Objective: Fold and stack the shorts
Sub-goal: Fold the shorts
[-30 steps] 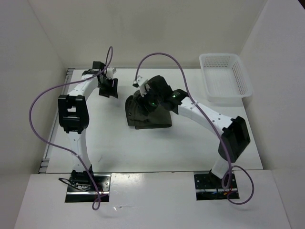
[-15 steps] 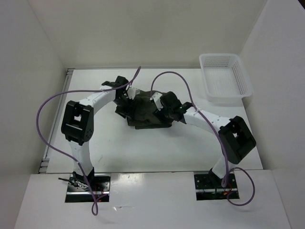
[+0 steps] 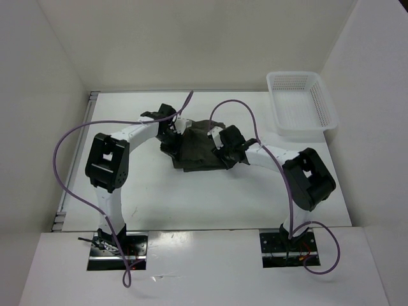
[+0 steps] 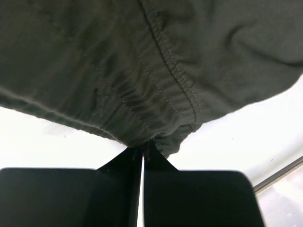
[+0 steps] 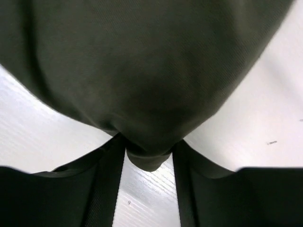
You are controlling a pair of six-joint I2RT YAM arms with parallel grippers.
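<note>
As seen from above, shorts (image 3: 194, 153) bunched dark at middle of table (image 3: 146, 191); left gripper (image 3: 173, 127) at their 10 o'clock edge, right gripper (image 3: 218, 141) at their 3 o'clock edge, both touching cloth; white basket (image 3: 299, 131) well apart toward 2 o'clock; from left wrist, jaws pinched almost together, only a thin sliver between, on a gathered hem of shorts (image 4: 142, 61) at 12 o'clock of left gripper (image 4: 143, 153); stitched seam slanting across cloth; white table (image 4: 246, 132) beneath; from right wrist, right gripper (image 5: 148, 158) narrow, a rounded fold of shorts (image 5: 142, 71) caught between its fingers (image 5: 106, 189); rest of cloth spread toward 12 o'clock over table (image 5: 265, 118).
</note>
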